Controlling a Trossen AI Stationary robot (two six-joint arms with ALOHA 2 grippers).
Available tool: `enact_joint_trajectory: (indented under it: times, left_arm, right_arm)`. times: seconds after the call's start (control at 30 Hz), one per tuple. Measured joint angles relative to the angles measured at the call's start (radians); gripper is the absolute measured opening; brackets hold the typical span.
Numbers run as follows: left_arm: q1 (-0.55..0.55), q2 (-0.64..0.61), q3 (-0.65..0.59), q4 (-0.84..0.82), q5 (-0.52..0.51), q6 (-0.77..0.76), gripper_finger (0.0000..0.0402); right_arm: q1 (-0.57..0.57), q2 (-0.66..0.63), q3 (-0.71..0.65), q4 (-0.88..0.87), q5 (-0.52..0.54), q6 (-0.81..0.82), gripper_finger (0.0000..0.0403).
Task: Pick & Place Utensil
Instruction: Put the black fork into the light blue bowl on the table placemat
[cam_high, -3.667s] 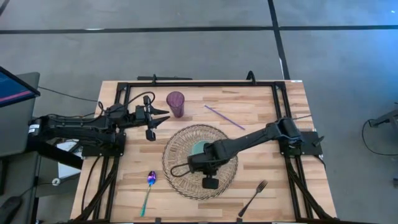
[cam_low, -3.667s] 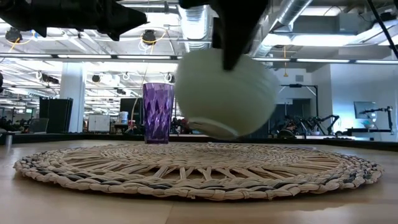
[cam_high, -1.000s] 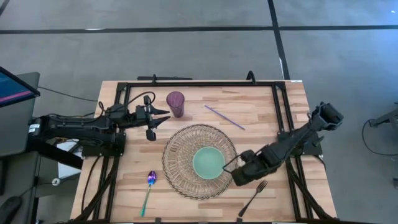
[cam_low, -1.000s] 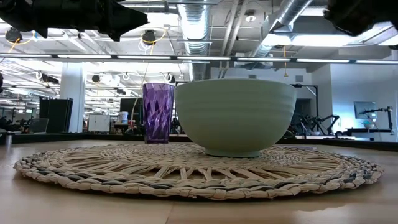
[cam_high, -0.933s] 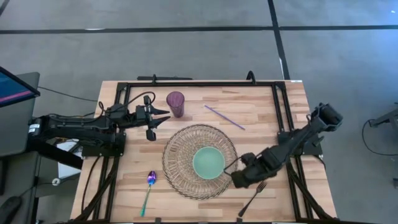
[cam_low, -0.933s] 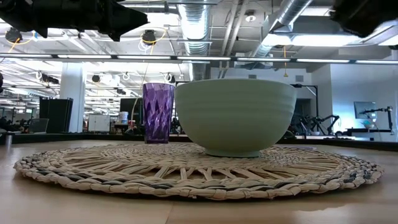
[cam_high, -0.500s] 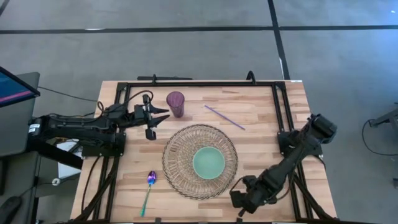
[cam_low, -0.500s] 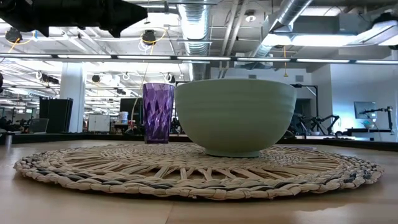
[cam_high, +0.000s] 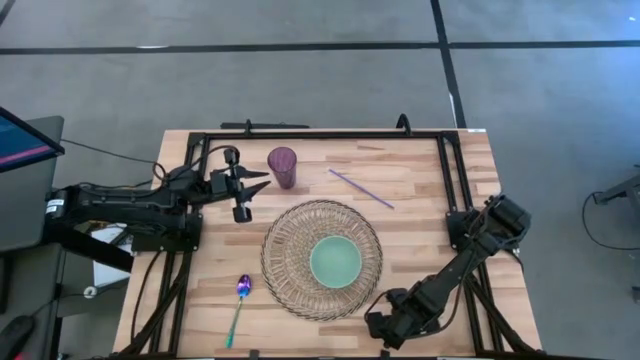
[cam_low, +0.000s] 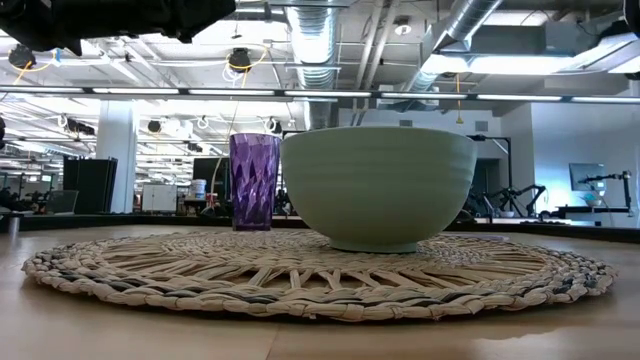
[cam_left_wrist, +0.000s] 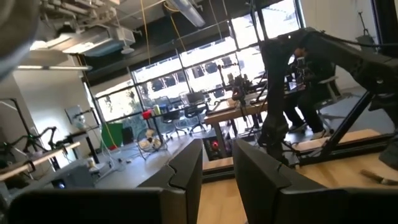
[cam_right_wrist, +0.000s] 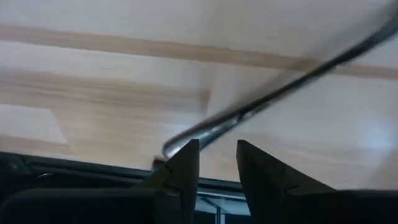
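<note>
A dark metal fork lies on the wooden table near its front edge. Only its handle (cam_right_wrist: 261, 106) shows, in the right wrist view; in the high view my right arm covers it. My right gripper (cam_high: 383, 328) (cam_right_wrist: 217, 154) is low over the handle's free end (cam_right_wrist: 171, 147), fingers slightly apart and just short of the handle. My left gripper (cam_high: 262, 180) (cam_left_wrist: 217, 155) hovers by the purple cup (cam_high: 283, 166), fingers slightly apart and empty. A pale green bowl (cam_high: 335, 261) stands on the woven mat (cam_high: 290, 235).
A spoon with a teal handle (cam_high: 240, 303) lies near the front left. A thin purple stick (cam_high: 361, 188) lies at the far right. The black frame rails (cam_high: 320, 134) run along the table's far and side edges. The table's front edge is right beside my right gripper.
My right gripper has gone from beside the mat's right rim toward the table's near edge and down over the fork's handle end. My left gripper has risen a little. The bowl, set on the mat earlier, stays still.
</note>
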Motion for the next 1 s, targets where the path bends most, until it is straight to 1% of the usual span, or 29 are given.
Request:
enact_joint_trajectory:
  times: [0.17, 0.33, 0.5, 0.7, 1.0]
  left_arm:
    - [0.000, 0.003, 0.000, 0.003, 0.000, 0.005, 0.0091]
    - [0.000, 0.008, 0.000, 0.001, 0.000, 0.005, 0.0091]
    - [0.000, 0.027, 0.001, 0.009, 0.000, 0.005, 0.0091]
    - [0.000, 0.029, 0.001, 0.013, 0.000, 0.005, 0.0091]
    - [0.000, 0.035, 0.001, 0.014, 0.000, -0.004, 0.0091]
  right_arm:
    - [-0.002, 0.003, 0.001, -0.036, -0.006, 0.001, 0.0101]
    - [0.001, 0.022, 0.001, 0.018, -0.043, 0.002, 0.0101]
    - [0.009, 0.023, 0.001, -0.018, -0.044, -0.003, 0.0101]
    - [0.026, 0.023, 0.001, -0.080, 0.038, -0.007, 0.0101]
    - [0.026, 0.023, 0.001, -0.074, 0.040, -0.007, 0.0101]
